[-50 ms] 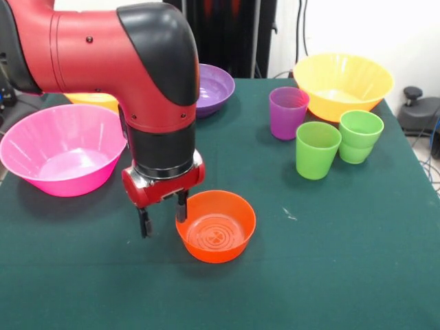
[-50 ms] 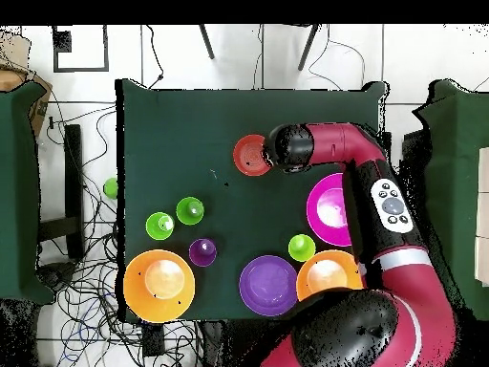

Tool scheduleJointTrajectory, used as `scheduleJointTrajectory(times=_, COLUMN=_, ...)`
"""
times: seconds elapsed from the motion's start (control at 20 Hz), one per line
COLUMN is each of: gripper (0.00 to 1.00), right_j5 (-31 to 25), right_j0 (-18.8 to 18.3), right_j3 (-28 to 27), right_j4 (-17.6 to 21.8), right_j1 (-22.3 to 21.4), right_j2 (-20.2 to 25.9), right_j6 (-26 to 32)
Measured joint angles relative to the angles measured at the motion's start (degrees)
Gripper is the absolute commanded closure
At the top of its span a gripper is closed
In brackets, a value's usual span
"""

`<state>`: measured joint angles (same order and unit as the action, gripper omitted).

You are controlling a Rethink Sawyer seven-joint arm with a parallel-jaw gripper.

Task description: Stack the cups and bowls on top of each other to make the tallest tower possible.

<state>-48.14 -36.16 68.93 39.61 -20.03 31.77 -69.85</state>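
My gripper (image 1: 163, 218) hangs open just above the cloth, with its right finger (image 1: 181, 206) at the left rim of the small orange bowl (image 1: 215, 225) (image 2: 251, 155). Nothing is between the fingers. The purple bowl (image 1: 214, 88) (image 2: 268, 284), the pink bowl (image 1: 62, 148) (image 2: 331, 203) and two orange-yellow bowls (image 1: 342, 84) (image 2: 159, 279) (image 2: 328, 274) stand apart. A purple cup (image 1: 287, 112) (image 2: 202, 251) and green cups (image 1: 317, 149) (image 1: 359, 135) are grouped at the right. A yellow-green cup (image 2: 302, 248) shows only from overhead. No tower shows in either view.
The dark green table (image 1: 344, 275) carries the bowls and cups. The arm (image 2: 325, 143) reaches over the pink bowl's side. A small green thing (image 2: 111, 187) lies off the table's edge among cables (image 2: 86, 287).
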Motion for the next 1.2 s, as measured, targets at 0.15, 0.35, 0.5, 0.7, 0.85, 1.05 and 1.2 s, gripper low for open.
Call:
scheduleJointTrajectory(times=0.15, gripper=0.00, right_j5=-1.27, right_j0=-0.26, right_j3=0.63, right_j4=-0.34, right_j1=-1.79, right_j2=0.01, right_j6=0.00)
scheduleJointTrajectory(times=0.35, gripper=0.00, right_j5=-3.66, right_j0=-0.96, right_j3=1.98, right_j4=-0.90, right_j1=-4.59, right_j2=0.01, right_j6=0.00)
scheduleJointTrajectory(times=0.5, gripper=0.00, right_j5=-5.18, right_j0=-1.64, right_j3=3.18, right_j4=-1.18, right_j1=-6.76, right_j2=0.01, right_j6=0.00)
scheduleJointTrajectory(times=0.7, gripper=0.00, right_j5=-6.99, right_j0=-2.92, right_j3=4.92, right_j4=-1.54, right_j1=-10.20, right_j2=0.00, right_j6=0.00)
scheduleJointTrajectory(times=0.85, gripper=0.00, right_j5=-8.40, right_j0=-3.81, right_j3=5.68, right_j4=-1.78, right_j1=-12.34, right_j2=0.02, right_j6=0.00)
scheduleJointTrajectory(times=1.05, gripper=0.00, right_j5=-8.98, right_j0=-4.98, right_j3=6.02, right_j4=-1.85, right_j1=-14.15, right_j2=0.10, right_j6=0.00)
scheduleJointTrajectory(times=1.2, gripper=0.00, right_j5=-8.97, right_j0=-6.21, right_j3=6.44, right_j4=-1.90, right_j1=-15.05, right_j2=0.53, right_j6=0.00)
